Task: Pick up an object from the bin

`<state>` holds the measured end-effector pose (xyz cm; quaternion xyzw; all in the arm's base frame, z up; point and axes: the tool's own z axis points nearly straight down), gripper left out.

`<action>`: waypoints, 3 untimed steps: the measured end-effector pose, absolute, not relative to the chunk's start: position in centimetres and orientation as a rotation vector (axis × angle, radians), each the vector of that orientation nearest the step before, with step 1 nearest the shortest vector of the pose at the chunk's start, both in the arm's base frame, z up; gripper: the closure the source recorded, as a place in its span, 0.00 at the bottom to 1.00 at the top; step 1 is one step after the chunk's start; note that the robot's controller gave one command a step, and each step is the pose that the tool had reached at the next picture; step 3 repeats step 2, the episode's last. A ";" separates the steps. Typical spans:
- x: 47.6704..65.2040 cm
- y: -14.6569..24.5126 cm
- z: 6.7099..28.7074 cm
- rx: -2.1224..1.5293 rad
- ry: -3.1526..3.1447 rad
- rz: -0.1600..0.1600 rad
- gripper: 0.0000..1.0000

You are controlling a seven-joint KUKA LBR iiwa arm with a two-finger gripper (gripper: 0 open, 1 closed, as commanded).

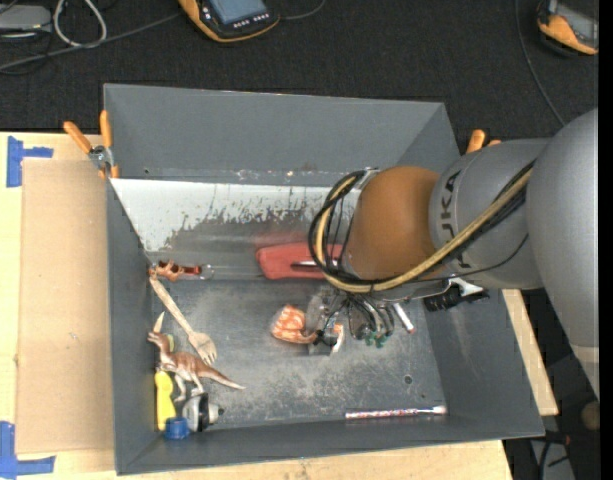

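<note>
The arm (506, 213) is stretched in from the right and bent downward, with the hand (331, 333) held low near the middle of the bin (286, 138). A small orange-and-white thing (288, 324) is seen just beside the hand, on the view's left. Whether the hand is open or closed cannot be told.

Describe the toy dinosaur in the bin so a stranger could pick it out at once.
Start at the grey metal bin and go to its lower-left corner in the camera view. There the toy dinosaur lies between a pale fork above and a yellow-and-blue thing below. It alone is brownish, with legs and a long pointed tail.
</note>
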<state>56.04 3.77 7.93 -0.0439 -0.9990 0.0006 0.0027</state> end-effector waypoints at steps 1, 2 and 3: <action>54.6 4.1 14.0 -0.131 -3.126 0.002 1.00; 54.5 3.7 17.9 -0.117 -3.126 0.002 1.00; 54.5 3.7 17.9 -0.117 -3.126 0.002 1.00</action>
